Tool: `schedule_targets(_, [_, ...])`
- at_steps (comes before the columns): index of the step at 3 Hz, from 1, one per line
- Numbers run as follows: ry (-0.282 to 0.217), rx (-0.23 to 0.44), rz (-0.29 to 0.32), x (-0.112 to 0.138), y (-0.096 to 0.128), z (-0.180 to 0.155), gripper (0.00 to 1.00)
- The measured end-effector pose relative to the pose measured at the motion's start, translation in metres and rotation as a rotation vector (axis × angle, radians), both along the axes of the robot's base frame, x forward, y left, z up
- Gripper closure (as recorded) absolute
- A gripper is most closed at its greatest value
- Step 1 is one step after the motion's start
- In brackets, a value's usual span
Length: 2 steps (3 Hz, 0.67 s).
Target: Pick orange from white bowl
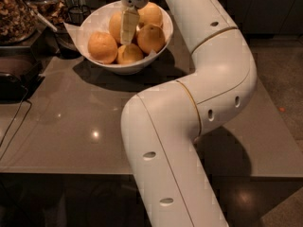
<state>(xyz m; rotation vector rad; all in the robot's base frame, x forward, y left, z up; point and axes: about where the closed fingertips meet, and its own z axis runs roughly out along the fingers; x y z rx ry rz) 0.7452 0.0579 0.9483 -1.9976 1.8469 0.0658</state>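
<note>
The white bowl (93, 19) stands at the back of the grey counter and holds several oranges. One orange (102, 47) lies at the left, one (150, 38) at the right, and one (129, 55) at the front. My gripper (127, 40) reaches down from above into the middle of the bowl. Its tip is among the oranges, just above the front one and against a rear-left orange (115, 26). My white arm bends across the right half of the view.
The grey counter (71, 122) runs to a front edge near the bottom. Glass jars of nuts (16, 15) and dark containers (75, 13) stand at the back left. A black appliance (16, 79) with a cable sits at the left edge. Floor lies to the right.
</note>
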Motion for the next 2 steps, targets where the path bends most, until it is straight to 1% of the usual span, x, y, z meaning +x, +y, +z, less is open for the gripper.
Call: schedule_targets(2, [0.002,-0.025,0.026,-0.0016,0.0116,-0.0030,0.27])
